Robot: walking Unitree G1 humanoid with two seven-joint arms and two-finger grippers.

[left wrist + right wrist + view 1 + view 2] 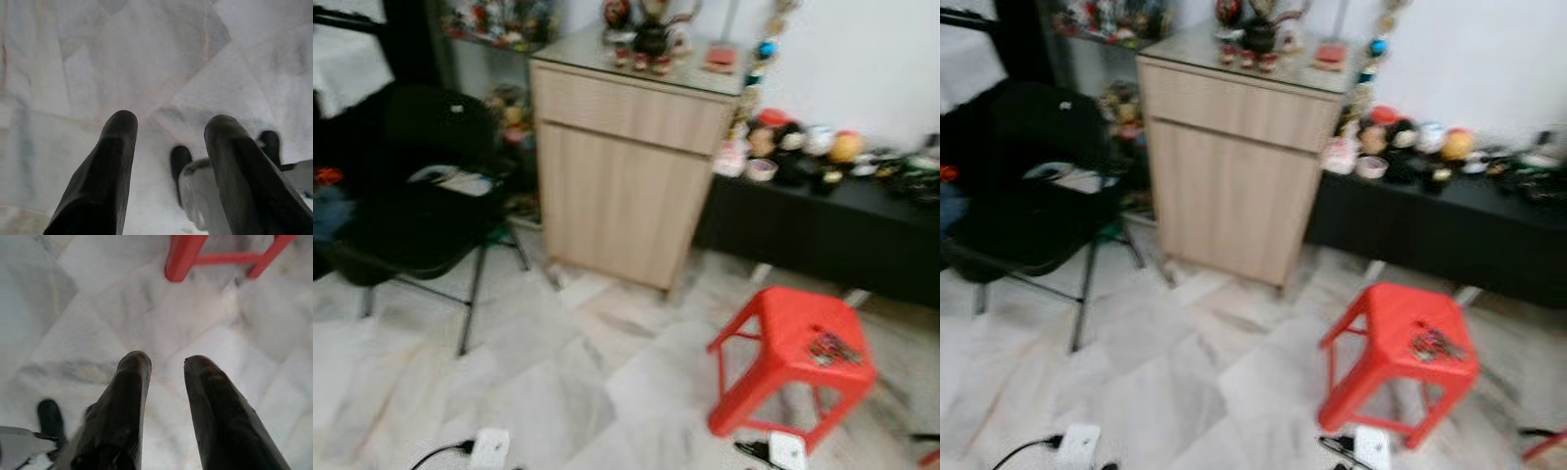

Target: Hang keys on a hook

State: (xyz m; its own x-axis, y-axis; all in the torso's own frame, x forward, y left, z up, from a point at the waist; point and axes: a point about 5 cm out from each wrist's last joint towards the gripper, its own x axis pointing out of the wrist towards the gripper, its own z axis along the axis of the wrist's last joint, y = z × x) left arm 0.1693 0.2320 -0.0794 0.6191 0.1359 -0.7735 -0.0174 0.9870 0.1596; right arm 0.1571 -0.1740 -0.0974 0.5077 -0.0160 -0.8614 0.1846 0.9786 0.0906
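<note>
I count one red plastic stool [795, 364] with one bunch of keys [833, 348] on its seat. One light wood cabinet [625, 166] stands beside one long black desk [842, 233], and one black folding chair [416, 211] sits apart from them. Two white parts of my arms are above the marble floor [597, 392]. I have two hands, left hand [168, 132] and right hand [167, 364], each with two black fingers.

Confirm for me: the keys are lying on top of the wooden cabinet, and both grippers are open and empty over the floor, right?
Not quite. The keys lie on the red stool, not the wooden cabinet; the left eye view shows it. The left gripper and right gripper are indeed open and empty over the floor.
</note>
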